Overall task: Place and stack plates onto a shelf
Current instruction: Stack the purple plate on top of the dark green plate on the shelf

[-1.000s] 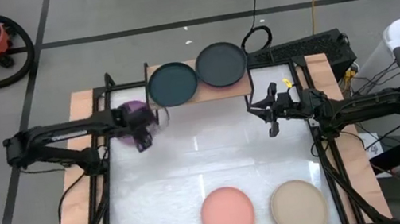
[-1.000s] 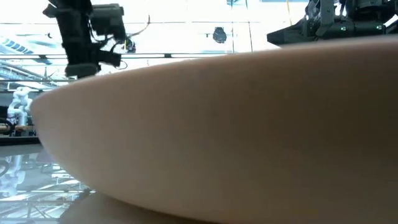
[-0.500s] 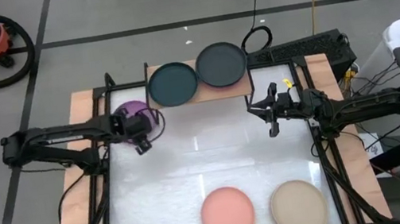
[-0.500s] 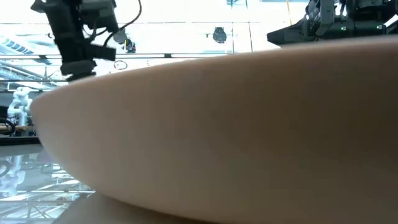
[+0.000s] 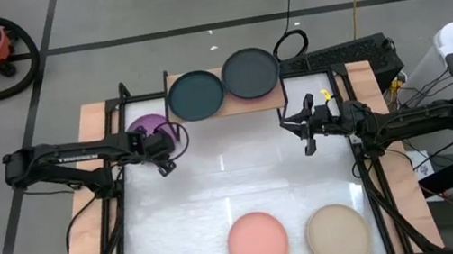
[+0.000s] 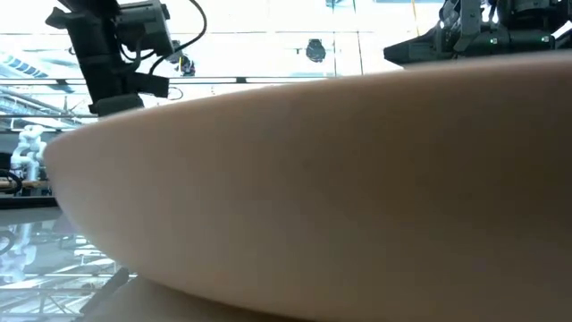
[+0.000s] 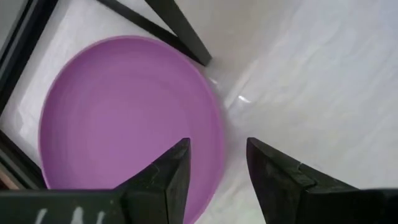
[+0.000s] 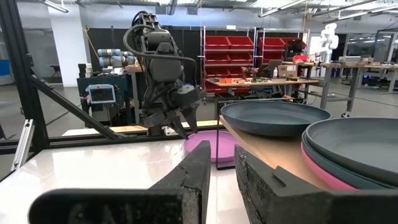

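Note:
The purple plate (image 5: 150, 126) (image 7: 130, 118) lies flat on the table beside the shelf's left legs. My left gripper (image 5: 164, 161) (image 7: 217, 165) is open and points down just over the plate's near rim, one finger over the plate and one beyond it. The shelf (image 5: 228, 107) carries a dark teal plate (image 5: 195, 94) and a charcoal plate (image 5: 250, 71). In the right wrist view the charcoal plate sits on a magenta plate (image 8: 323, 171). The salmon plate (image 5: 259, 243) and beige plate (image 5: 337, 233) lie at the near edge. My right gripper (image 5: 304, 133) (image 8: 224, 155) waits nearly closed, right of the shelf.
The shelf's black legs (image 7: 180, 31) stand close to the purple plate. The beige plate (image 6: 340, 188) fills most of the low view. The table's middle (image 5: 234, 176) is bare white surface. A black frame runs along the table's sides (image 5: 121, 207).
My left gripper has drawn back a little from the purple plate toward the near edge, and more of the plate now shows.

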Robot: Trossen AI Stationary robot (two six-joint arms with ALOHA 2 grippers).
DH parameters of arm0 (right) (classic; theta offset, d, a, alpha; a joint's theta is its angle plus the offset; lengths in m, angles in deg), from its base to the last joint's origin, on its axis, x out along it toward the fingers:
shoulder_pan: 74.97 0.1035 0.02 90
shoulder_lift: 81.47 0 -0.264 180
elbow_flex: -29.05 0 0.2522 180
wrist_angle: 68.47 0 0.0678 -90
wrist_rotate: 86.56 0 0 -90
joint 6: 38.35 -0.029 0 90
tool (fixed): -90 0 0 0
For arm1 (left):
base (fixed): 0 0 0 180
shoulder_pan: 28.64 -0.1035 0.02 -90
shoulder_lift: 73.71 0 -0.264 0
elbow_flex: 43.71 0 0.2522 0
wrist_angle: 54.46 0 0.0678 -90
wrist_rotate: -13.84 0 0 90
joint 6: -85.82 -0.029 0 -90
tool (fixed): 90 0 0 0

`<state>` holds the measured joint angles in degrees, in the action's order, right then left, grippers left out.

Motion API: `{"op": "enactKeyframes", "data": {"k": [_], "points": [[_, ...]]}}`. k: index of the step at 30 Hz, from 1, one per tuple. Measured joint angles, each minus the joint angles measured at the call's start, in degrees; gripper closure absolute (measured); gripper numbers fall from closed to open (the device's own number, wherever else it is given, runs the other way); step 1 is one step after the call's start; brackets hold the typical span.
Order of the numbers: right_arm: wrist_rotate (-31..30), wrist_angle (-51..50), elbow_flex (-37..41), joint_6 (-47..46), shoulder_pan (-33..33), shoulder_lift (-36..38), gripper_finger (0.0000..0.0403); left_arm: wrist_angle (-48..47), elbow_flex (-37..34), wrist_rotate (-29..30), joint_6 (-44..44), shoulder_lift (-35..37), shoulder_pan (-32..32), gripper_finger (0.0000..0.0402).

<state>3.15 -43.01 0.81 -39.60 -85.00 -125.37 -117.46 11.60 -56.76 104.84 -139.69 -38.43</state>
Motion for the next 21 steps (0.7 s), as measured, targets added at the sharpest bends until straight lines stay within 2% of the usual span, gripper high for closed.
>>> {"op": "enactKeyframes", "data": {"k": [7, 21], "points": [[-0.1, 0.0, 0.0, -0.5, 0.0, 0.0, 0.0344, 3.3, -0.5, -4.3, 2.9, -1.4, 0.0, 0.0240], [0.1, 0.5, 0.0, -0.9, 0.0, 0.0, 0.0344, 9.3, -7.0, -4.0, 8.0, -10.9, -0.3, 0.0240]]}}
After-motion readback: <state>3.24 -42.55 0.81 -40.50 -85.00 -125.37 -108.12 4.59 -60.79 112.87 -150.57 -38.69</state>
